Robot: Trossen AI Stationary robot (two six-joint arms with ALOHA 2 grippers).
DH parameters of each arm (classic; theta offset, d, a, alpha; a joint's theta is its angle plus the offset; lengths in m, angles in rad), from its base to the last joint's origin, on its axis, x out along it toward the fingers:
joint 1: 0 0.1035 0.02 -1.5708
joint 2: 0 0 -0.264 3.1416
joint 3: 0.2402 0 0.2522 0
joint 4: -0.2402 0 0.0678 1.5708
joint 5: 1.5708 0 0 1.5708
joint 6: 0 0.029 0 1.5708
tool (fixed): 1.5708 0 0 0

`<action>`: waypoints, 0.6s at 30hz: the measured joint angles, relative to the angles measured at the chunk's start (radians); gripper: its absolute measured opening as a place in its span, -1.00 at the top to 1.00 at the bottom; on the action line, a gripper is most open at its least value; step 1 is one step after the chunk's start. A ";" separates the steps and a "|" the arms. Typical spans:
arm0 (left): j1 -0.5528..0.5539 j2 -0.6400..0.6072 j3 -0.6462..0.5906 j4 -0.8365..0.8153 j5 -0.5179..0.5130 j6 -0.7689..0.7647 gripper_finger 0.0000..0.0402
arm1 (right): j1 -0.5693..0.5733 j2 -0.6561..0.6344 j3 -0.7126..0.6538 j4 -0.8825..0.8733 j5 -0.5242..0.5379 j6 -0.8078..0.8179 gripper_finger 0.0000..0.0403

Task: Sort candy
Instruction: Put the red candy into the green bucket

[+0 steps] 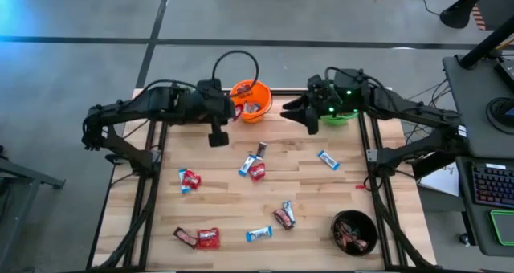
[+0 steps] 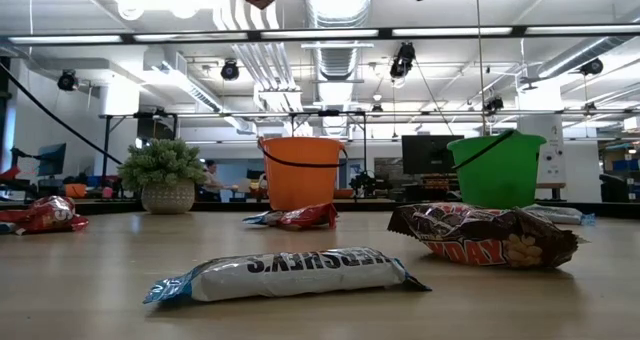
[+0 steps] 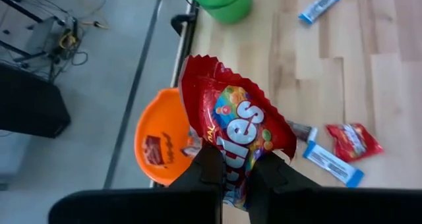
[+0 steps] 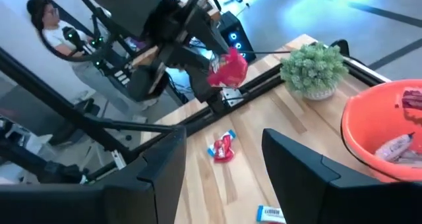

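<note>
My left gripper (image 3: pixel 239 174) is shut on a red Skittles packet (image 3: pixel 234 125) and hangs over the orange bucket (image 1: pixel 250 100) at the table's far edge. That bucket holds a few sweets (image 4: pixel 395 146). My right gripper (image 4: pixel 224 165) stands open and holds nothing. It is raised between the orange bucket and the green bucket (image 1: pixel 339 115). Loose candy lies flat on the wooden table: red packets (image 1: pixel 189 179), blue-and-white bars (image 1: pixel 328 159) and dark brown bars (image 1: pixel 283 218). My left gripper pinches one end of the red packet (image 3: pixel 231 178) between its two fingers (image 3: pixel 206 170). The fingers slant down toward the table's right side. The packet sticks out past the fingertips, its crimped far end (image 3: pixel 198 62) free. It is lifted clear, above the orange bucket's rim.
A small green plant in a pot (image 4: pixel 313 69) stands at the far left corner. A dark bowl (image 1: pixel 354 231) with sweets sits at the near right. In the low view a white bar (image 2: pixel 285 275) and a brown bar (image 2: pixel 485 235) lie close to the camera. A person (image 4: pixel 46 20) sits beyond the table.
</note>
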 joint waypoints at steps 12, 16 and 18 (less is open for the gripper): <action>0.025 0.002 -0.002 0.117 0.002 0.054 0.99 | 0.000 0.129 0.000 0.198 0.030 0.000 0.05; 0.034 0.014 -0.003 0.161 0.003 0.073 0.99 | -0.004 0.168 0.000 0.207 0.066 0.000 0.05; 0.043 0.020 -0.003 0.170 0.007 0.075 0.99 | -0.005 0.186 0.000 0.238 0.074 -0.002 0.05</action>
